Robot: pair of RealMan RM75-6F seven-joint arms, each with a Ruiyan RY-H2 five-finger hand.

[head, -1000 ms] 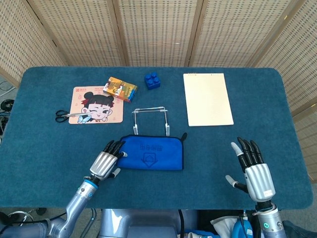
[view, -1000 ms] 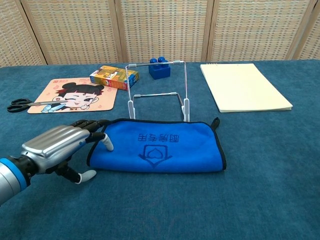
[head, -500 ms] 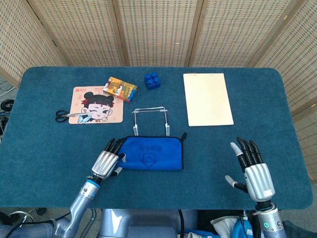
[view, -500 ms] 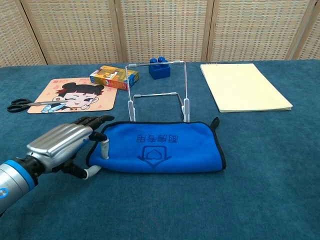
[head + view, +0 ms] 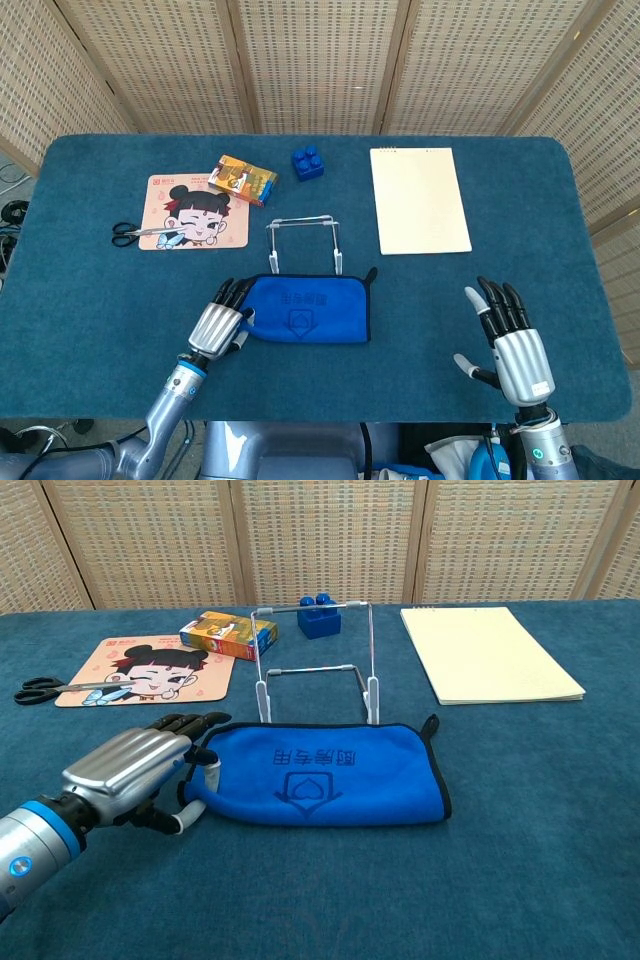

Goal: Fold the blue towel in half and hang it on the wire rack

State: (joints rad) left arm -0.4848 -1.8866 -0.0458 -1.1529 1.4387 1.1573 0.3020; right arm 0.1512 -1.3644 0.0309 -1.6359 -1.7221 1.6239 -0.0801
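Note:
The blue towel (image 5: 308, 308) (image 5: 320, 772) lies folded flat on the table, just in front of the wire rack (image 5: 303, 240) (image 5: 315, 665), which stands upright and bare. My left hand (image 5: 218, 320) (image 5: 130, 770) is at the towel's left edge. Its thumb is tucked under the slightly lifted corner and a fingertip rests on top, so it pinches the cloth. My right hand (image 5: 510, 345) hovers near the table's front right, fingers spread and holding nothing. It shows only in the head view.
Behind the rack sit a colourful box (image 5: 243, 180) and a blue block (image 5: 307, 162). A cartoon mat (image 5: 195, 212) with scissors (image 5: 135, 232) lies at the back left. A cream notepad (image 5: 418, 198) lies at the back right.
My left hand has crept right onto the towel's left edge. Its thumb went from beside the cloth to under it, lifting the corner a little. The right hand barely moved.

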